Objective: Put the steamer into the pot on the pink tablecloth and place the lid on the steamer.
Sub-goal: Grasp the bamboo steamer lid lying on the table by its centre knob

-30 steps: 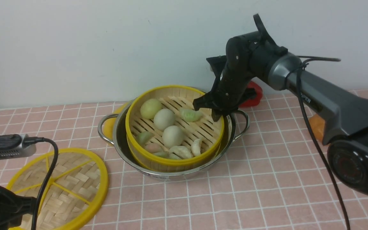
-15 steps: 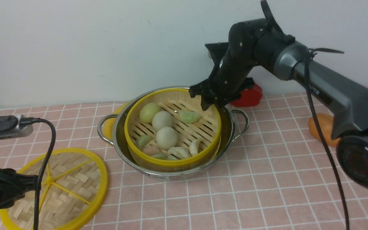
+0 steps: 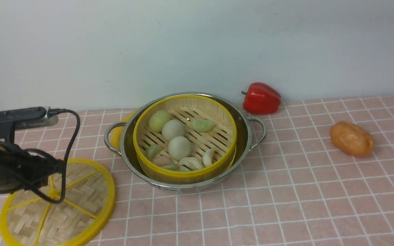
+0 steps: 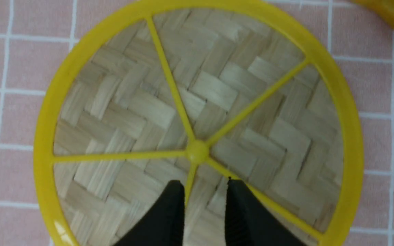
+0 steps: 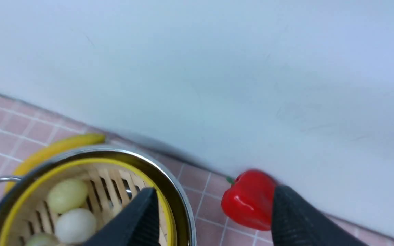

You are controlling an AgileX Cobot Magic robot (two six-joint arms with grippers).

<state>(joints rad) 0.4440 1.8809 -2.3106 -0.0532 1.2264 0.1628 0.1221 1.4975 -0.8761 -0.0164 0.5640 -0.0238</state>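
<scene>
The steamer (image 3: 183, 173), holding buns and dumplings, sits inside the steel pot (image 3: 246, 123) on the pink tablecloth (image 3: 286, 205). The lid (image 3: 80, 201) lies flat on the cloth to the pot's left. My left arm (image 3: 9, 167) hangs over the lid. In the left wrist view my left gripper (image 4: 205, 182) is slightly open just above the lid (image 4: 251, 85), its fingers either side of a spoke near the hub, holding nothing. My right gripper (image 5: 214, 189) is open and empty, raised between the pot's far rim (image 5: 180, 191) and a red pepper. It is out of the front view.
A red pepper (image 3: 261, 98) lies by the wall behind the pot's right handle. An orange lump (image 3: 351, 138) lies on the cloth at the right. A yellow curved thing (image 3: 116, 135) sits behind the pot's left handle. The wall stands close behind.
My right gripper let go of the steamer, rose and left the front view. The steamer dropped level into the pot. My left arm moved in over the lid.
</scene>
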